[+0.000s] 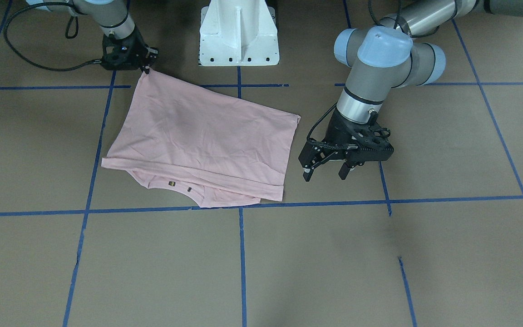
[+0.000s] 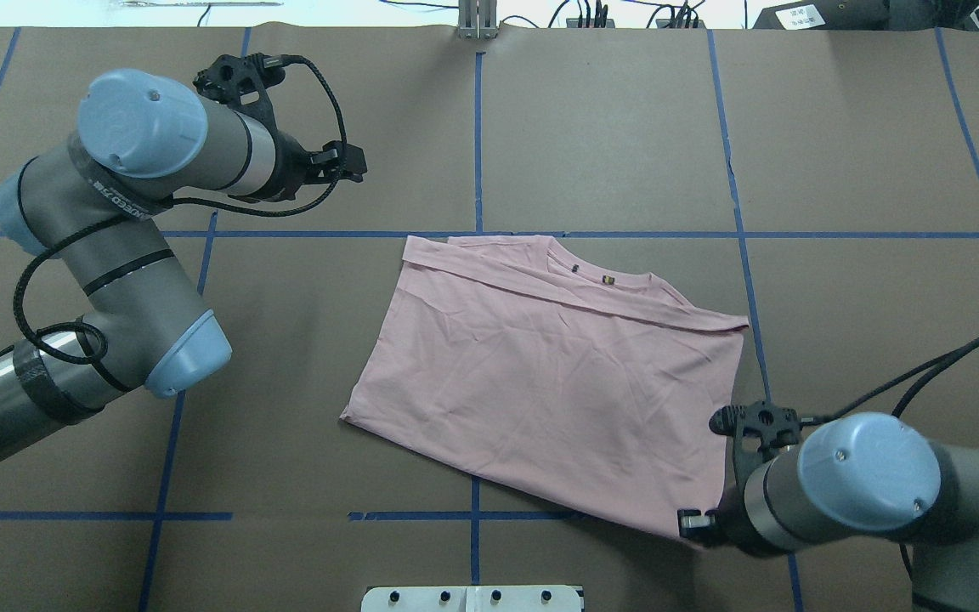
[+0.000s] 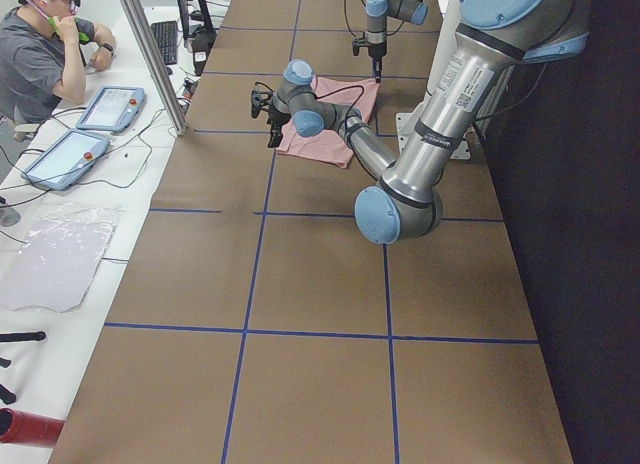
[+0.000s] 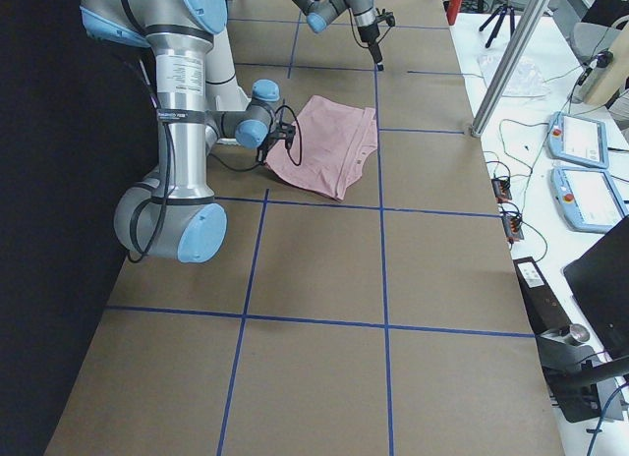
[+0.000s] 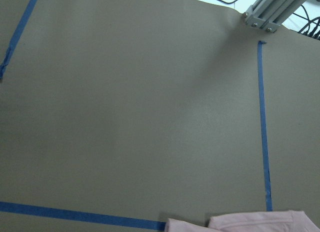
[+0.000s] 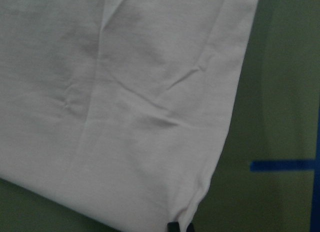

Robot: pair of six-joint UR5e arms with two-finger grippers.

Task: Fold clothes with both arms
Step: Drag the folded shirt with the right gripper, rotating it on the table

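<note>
The pale pink T-shirt (image 2: 540,365) lies folded on the brown table, plain side up. Its collar with small tags (image 2: 604,278) peeks out at the far edge, and the Snoopy drawing is hidden. My right gripper (image 1: 146,68) is shut on the shirt's near corner, by the robot base. That corner and a black fingertip show in the right wrist view (image 6: 172,225). My left gripper (image 1: 326,174) is open and empty. It hovers just beside the shirt's side edge and does not touch it. The left wrist view shows only a strip of shirt (image 5: 250,223).
The white pedestal base (image 1: 239,34) stands at the table's robot side. Blue tape lines (image 2: 477,136) grid the brown table. An operator (image 3: 45,54), tablets and an aluminium post (image 3: 150,54) are beyond the table's far side.
</note>
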